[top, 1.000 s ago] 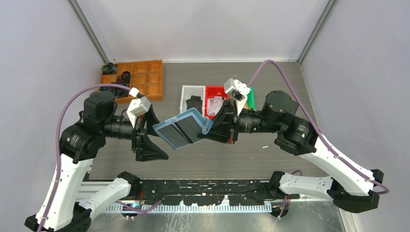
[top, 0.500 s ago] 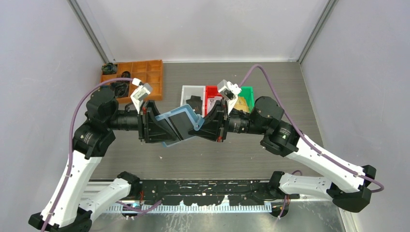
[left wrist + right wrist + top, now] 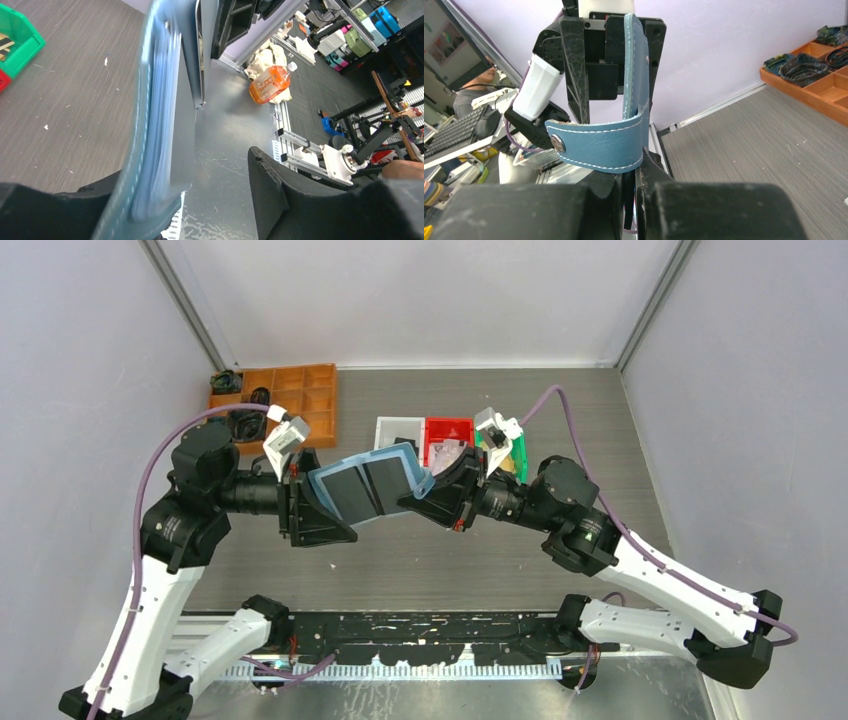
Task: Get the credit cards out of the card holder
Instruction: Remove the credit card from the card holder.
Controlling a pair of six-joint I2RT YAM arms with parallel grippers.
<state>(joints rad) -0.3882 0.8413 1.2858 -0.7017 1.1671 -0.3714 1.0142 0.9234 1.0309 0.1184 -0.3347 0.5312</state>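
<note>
The teal-blue card holder (image 3: 365, 490) hangs open in the air between my two grippers, its pale inside facing up. Two dark grey credit cards (image 3: 352, 497) sit in its pockets. My right gripper (image 3: 437, 492) is shut on the holder's right end; in the right wrist view (image 3: 636, 185) the snap strap (image 3: 596, 142) curls above the jaws. My left gripper (image 3: 305, 502) is open with the holder's left end between its jaws. In the left wrist view the holder (image 3: 150, 125) is edge-on against the left finger, a grey card (image 3: 182, 120) beside it, and the right finger (image 3: 280, 200) is well apart.
An orange compartment tray (image 3: 300, 400) holding dark items stands at the back left. White (image 3: 395, 430), red (image 3: 447, 428) and green (image 3: 515, 445) bins stand in a row behind the holder. The grey table (image 3: 450, 560) lies below.
My left gripper has barely moved, and its open jaws now straddle the holder's left end. The right arm has shifted, and the holder now sits more level.
</note>
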